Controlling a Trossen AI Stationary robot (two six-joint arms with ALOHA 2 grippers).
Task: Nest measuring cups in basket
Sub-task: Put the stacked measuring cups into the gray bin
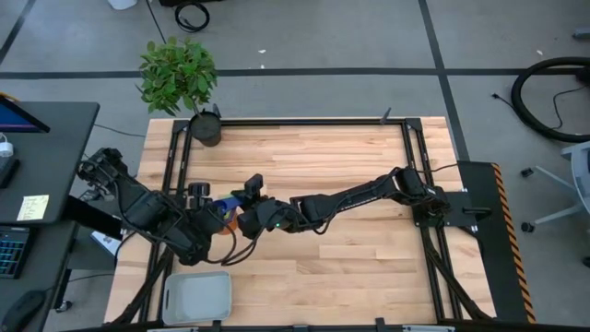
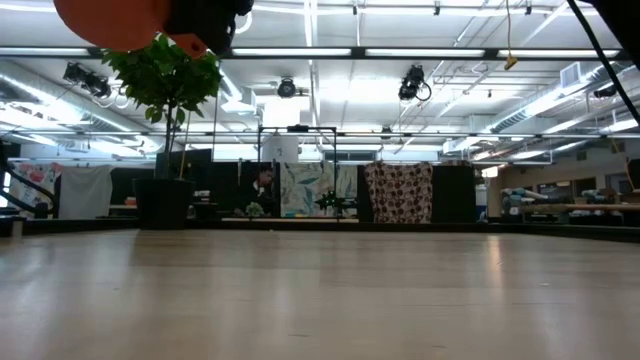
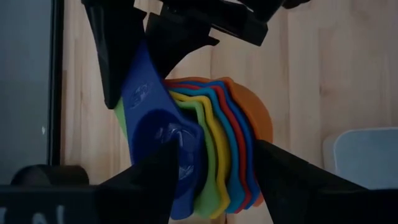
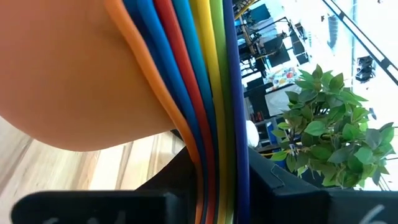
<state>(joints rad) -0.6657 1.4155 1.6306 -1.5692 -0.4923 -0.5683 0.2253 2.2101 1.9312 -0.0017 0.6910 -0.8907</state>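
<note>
Measuring cups (image 3: 205,146), already nested into one stack of orange, red, light blue, yellow, green and dark blue, hang above the bench (image 1: 350,267) at left of centre in the high view. The right gripper (image 1: 241,197) reaches across from the right and its fingers are clamped part-way closed on the fanned handles of the stack. The left gripper (image 1: 221,223) sits just beside it, its fingers (image 3: 152,180) spread wide to either side of the cups without pressing them. The basket (image 1: 195,297) rests at the lower left edge of the bench, apart from the cups. A potted plant (image 1: 180,78) stands at the upper left corner.
</note>
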